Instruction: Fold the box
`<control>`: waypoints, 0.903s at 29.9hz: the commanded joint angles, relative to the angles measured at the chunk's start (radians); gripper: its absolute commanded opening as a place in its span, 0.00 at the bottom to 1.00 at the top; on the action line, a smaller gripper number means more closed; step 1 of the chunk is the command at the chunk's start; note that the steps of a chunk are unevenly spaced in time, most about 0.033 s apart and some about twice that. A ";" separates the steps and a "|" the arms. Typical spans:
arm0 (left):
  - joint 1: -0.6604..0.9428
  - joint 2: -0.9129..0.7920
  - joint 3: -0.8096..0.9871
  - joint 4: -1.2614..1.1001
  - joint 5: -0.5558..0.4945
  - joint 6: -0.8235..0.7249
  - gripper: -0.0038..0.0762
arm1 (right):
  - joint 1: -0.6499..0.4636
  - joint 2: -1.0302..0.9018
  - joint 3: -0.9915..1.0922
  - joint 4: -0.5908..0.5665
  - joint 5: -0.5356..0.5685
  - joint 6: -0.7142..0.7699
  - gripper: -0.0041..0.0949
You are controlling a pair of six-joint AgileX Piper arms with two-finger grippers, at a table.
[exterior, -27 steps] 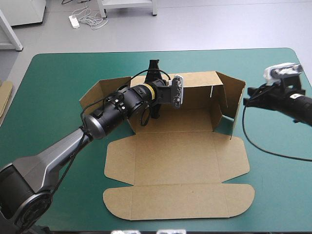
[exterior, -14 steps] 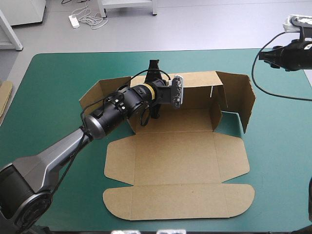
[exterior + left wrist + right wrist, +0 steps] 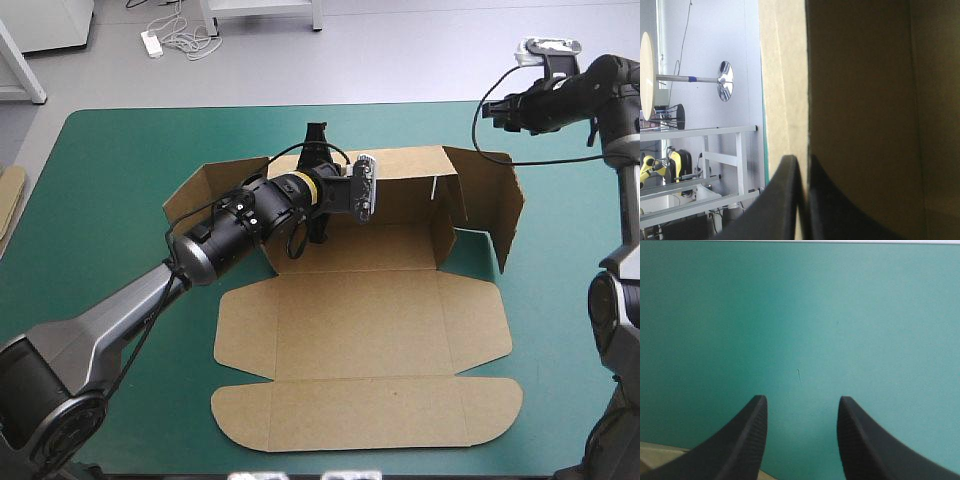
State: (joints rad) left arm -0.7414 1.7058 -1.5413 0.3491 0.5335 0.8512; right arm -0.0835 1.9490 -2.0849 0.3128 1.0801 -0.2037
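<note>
Box [image 3: 360, 330], centre-frame, looks light, stiff and springy at its creases, so I'd grip wall edges: my left gripper [image 3: 802, 161] is pinched on its raised back wall [image 3: 400, 175], right gripper [image 3: 802, 399] spread empty at upper right.

Black left arm [image 3: 250, 215] with yellow band [image 3: 312, 186], black-finned left tool [image 3: 801, 160].
</note>
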 commanded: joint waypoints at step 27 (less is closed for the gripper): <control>-0.009 -0.029 -0.018 -0.010 0.026 -0.075 0.04 | 0.018 -0.281 0.598 0.329 -0.175 -0.390 0.39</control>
State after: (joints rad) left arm -0.7414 1.7058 -1.5413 0.3702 0.5297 0.8064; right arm -0.0661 1.7776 -1.5794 0.5185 1.0268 -0.4776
